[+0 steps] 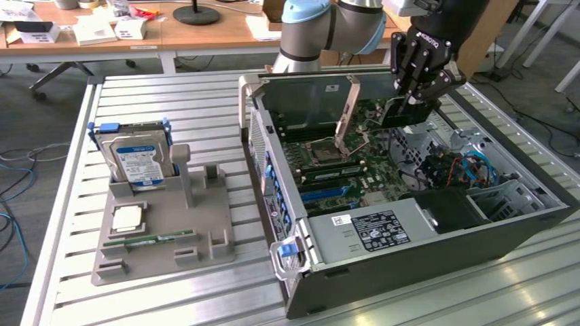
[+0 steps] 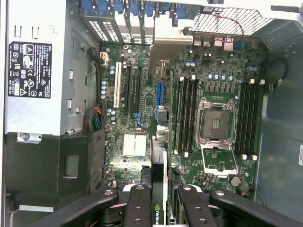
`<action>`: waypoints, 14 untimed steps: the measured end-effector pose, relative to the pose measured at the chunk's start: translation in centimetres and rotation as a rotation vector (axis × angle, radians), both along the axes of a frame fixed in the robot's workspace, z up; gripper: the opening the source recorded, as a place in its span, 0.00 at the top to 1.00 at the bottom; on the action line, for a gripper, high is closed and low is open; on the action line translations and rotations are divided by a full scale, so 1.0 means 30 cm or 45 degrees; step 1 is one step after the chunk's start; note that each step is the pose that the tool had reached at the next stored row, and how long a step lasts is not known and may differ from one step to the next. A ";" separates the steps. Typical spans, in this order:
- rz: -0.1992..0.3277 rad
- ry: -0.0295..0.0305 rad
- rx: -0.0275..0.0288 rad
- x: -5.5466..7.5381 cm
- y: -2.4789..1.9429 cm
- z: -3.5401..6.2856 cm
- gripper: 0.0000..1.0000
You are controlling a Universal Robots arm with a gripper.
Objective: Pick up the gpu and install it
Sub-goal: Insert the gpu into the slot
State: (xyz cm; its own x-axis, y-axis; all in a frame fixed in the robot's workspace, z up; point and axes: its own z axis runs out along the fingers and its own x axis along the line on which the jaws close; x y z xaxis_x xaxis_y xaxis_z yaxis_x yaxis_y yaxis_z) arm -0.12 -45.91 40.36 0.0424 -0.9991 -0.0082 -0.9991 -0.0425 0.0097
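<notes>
One slatted metal table (image 1: 181, 95), open computer case (image 1: 408, 272), wooden desks (image 1: 208, 34) behind, claw (image 1: 424, 95) gripping gpu (image 1: 403, 114) above motherboard (image 1: 354, 163)

- Case (image 1: 426, 261) lies open on top — free way down to the board (image 2: 142, 118).
- PSU (image 2: 33, 71) walls one side of the slots (image 2: 131, 90).
- Raised socket lever (image 1: 347, 112) stands near the gpu (image 1: 405, 114) clamped in the gripper (image 1: 415, 95).

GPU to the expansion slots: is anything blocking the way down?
Nothing visible does. The end effector holds the gpu over the open case, and the expansion slots lie bare, no card or cable across them.
</notes>
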 end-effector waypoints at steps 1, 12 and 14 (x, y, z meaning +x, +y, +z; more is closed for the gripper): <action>0.000 0.0000 0.0000 -0.001 0.000 0.000 0.74; 0.000 0.0000 0.0000 -0.002 0.000 -0.007 0.74; 0.000 0.0000 0.0000 -0.002 0.000 -0.014 0.74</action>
